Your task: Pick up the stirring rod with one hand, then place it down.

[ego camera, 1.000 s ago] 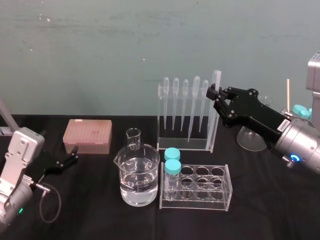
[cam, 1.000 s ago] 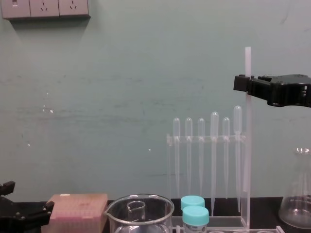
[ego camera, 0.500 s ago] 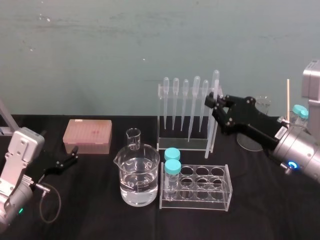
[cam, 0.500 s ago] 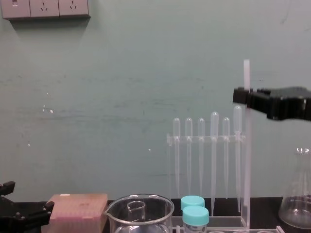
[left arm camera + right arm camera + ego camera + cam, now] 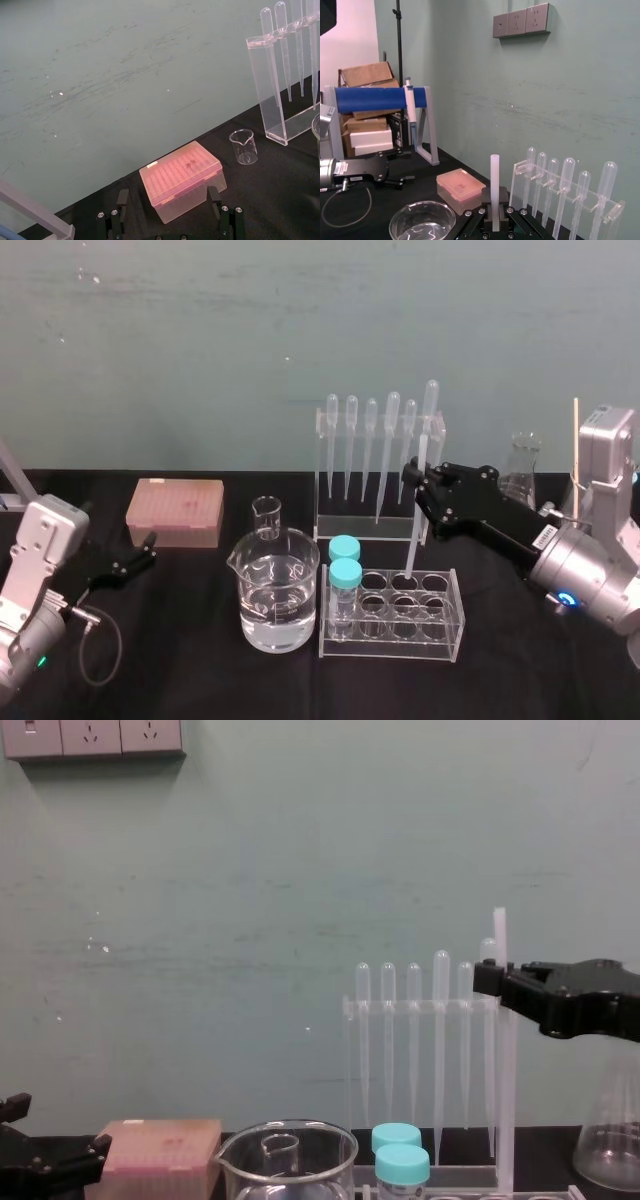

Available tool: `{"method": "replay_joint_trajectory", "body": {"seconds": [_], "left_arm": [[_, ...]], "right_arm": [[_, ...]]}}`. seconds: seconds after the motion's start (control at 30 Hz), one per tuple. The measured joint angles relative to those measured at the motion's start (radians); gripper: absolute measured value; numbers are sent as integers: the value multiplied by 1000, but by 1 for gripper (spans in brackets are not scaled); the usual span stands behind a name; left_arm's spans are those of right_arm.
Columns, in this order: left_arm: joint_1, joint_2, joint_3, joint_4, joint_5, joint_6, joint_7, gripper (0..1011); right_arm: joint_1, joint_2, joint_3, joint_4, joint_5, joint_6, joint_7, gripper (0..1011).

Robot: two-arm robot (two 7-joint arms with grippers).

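**Right gripper (image 5: 418, 483) holding the stirring rod (image 5: 414, 525) upright, centre right of the head view.**

Its jaws are clamped on the rod's upper part, and a short length stands above the fingers (image 5: 488, 216) in the right wrist view. The rod is almost vertical, just in front of the pipette rack (image 5: 366, 529). Its lower end reaches the back row of the clear test tube rack (image 5: 440, 637) at lower centre; whether it sits inside a hole cannot be told. Two blue-capped tubes (image 5: 345, 572) stand at that rack's left end, beside the water-filled beaker (image 5: 275, 605). The left gripper (image 5: 148, 548) rests low at the left edge over the black table (image 5: 180, 665), jaws spread wide, with the pink tip box (image 5: 175, 512) just beyond.
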State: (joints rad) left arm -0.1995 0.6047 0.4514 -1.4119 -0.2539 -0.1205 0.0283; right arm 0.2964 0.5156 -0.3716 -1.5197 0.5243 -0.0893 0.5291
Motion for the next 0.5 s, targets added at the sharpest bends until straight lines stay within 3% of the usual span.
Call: {"method": "replay_joint_trajectory", "body": {"seconds": [0.5], "left_arm": [[0, 0, 0, 0, 0, 0, 0, 1000]], "right_arm": [[17, -40, -12, 69, -38, -6, 12, 69]]}}
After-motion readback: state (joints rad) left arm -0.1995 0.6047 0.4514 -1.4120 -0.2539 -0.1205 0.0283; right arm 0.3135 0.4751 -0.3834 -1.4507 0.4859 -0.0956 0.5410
